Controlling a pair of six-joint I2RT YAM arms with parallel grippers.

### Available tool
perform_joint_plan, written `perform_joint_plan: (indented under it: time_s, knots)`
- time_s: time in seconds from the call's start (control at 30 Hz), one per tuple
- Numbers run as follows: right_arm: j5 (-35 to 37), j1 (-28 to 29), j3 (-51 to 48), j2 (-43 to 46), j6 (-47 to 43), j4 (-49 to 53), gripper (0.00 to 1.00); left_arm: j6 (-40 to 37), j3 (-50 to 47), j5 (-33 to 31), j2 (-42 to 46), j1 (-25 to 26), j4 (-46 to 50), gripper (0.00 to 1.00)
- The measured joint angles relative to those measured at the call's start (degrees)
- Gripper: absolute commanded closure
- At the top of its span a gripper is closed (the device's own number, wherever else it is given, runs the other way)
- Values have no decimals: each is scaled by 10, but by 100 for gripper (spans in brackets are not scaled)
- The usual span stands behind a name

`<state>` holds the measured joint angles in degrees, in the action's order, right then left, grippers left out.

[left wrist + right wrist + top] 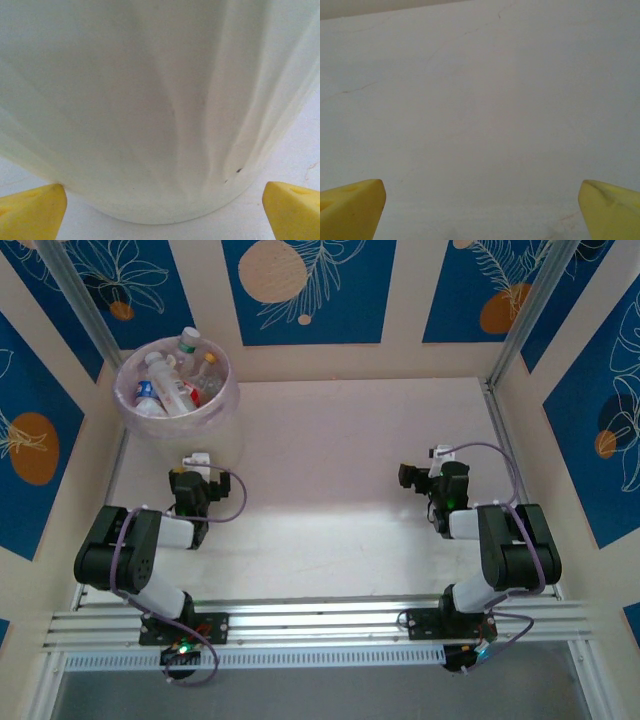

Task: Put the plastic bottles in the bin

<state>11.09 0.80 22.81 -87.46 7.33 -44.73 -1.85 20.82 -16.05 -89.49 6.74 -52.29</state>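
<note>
The bin (218,412) is a round, pale, translucent basket at the far left corner of the table. Several plastic bottles (168,387) lie inside it, clear with white caps and red or blue labels. My left gripper (197,460) sits low, just in front of the bin, and is open. In the left wrist view the bin's wall (160,100) rises close ahead, with the yellow fingertips (32,212) wide apart and nothing between them. My right gripper (440,454) rests open over bare table on the right, its fingertips (350,210) spread and empty.
The table (330,470) is pale and walled by cream and blue panels on three sides. A metal rail (320,622) carrying both arm bases runs along the near edge. The bin stands close against the left wall.
</note>
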Motion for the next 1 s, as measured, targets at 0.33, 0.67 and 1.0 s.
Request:
perform_joint_plan:
  time_s: [0.33, 0.67, 1.0]
  knots:
    - [0, 1, 0, 0, 0, -11, 1, 0, 0, 0, 0, 0, 0, 0]
    - [0, 1, 0, 0, 0, -11, 1, 0, 0, 0, 0, 0, 0, 0]
    - [0, 1, 0, 0, 0, -11, 1, 0, 0, 0, 0, 0, 0, 0]
